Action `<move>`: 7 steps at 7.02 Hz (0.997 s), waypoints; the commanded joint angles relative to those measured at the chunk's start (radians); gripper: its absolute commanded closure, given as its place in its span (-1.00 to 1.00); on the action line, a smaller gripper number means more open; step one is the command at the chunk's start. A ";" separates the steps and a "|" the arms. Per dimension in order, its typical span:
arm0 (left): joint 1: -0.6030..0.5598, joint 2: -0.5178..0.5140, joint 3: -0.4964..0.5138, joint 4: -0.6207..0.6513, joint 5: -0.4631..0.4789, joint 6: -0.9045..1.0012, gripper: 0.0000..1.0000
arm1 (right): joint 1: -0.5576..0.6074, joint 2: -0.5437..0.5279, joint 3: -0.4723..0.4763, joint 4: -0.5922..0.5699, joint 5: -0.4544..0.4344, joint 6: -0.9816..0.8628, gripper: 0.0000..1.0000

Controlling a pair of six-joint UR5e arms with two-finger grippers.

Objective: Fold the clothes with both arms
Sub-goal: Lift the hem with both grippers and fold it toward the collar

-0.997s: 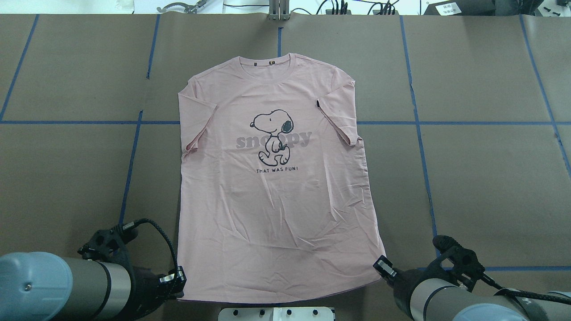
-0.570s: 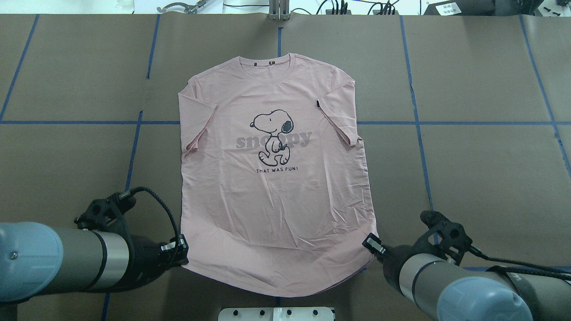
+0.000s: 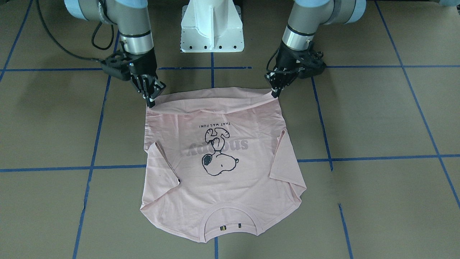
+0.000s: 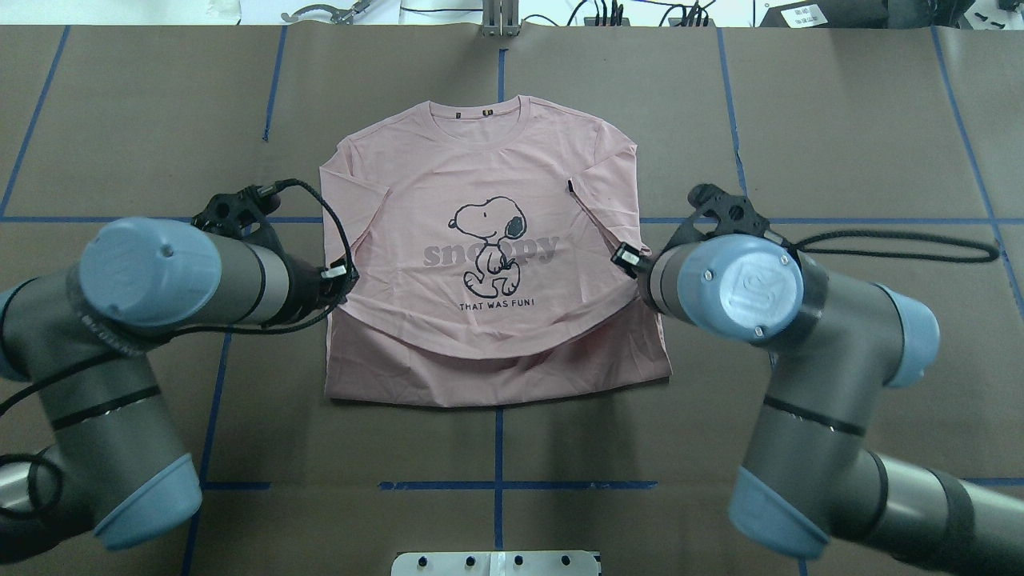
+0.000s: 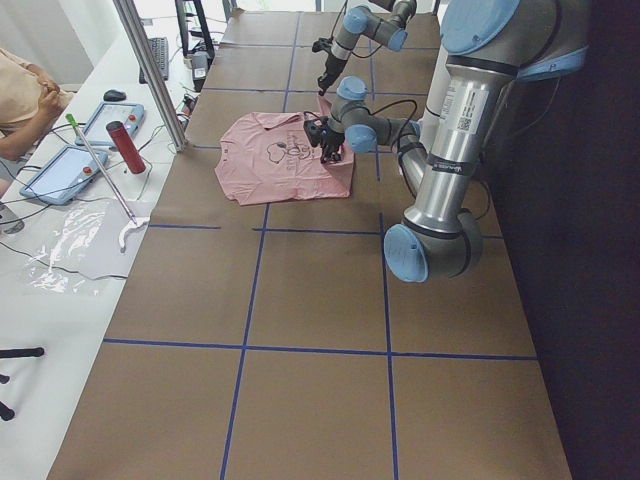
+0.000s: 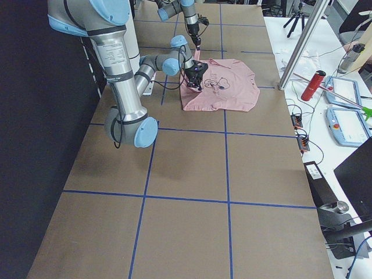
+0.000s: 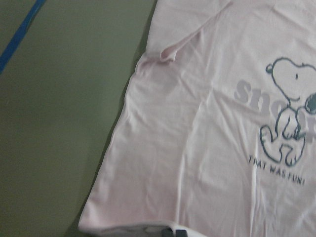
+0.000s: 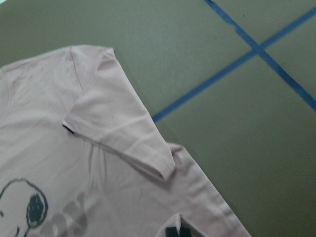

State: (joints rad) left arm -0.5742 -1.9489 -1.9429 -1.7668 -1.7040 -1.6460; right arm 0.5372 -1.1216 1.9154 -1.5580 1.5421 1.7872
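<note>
T-shirt (image 4: 488, 184) lies print-up mid-table (image 4: 840, 120), collar at the far side, long axis running straight away from the robot. Hem is doubled over and held raised, sagging just below the lettering. Left end effector (image 4: 340, 276) is pinched closed on one hem corner and right end effector (image 4: 628, 258) on the other, level with each other. Collar lies straight ahead of both, equally near.

Brown tabletop (image 4: 840, 360), paper-covered, marked into large rectangles by blue tape lines (image 4: 752, 220). Pale pink T-shirt (image 4: 496, 160) lies at centre, print up, collar toward the far edge. Its near part is doubled back over itself, plain back showing. White pedestal base (image 3: 212, 25) stands at near edge, middle.
</note>
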 commanded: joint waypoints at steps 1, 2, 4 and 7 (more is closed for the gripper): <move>-0.132 -0.068 0.219 -0.116 0.021 0.122 1.00 | 0.154 0.129 -0.347 0.208 0.073 -0.093 1.00; -0.168 -0.093 0.304 -0.196 0.032 0.136 1.00 | 0.188 0.158 -0.454 0.292 0.102 -0.113 1.00; -0.185 -0.209 0.489 -0.252 0.114 0.141 1.00 | 0.228 0.250 -0.608 0.308 0.124 -0.150 1.00; -0.194 -0.242 0.585 -0.316 0.141 0.189 1.00 | 0.230 0.313 -0.706 0.315 0.121 -0.155 1.00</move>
State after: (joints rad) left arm -0.7673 -2.1775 -1.4014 -2.0442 -1.5717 -1.4667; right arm 0.7660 -0.8279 1.2449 -1.2452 1.6638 1.6337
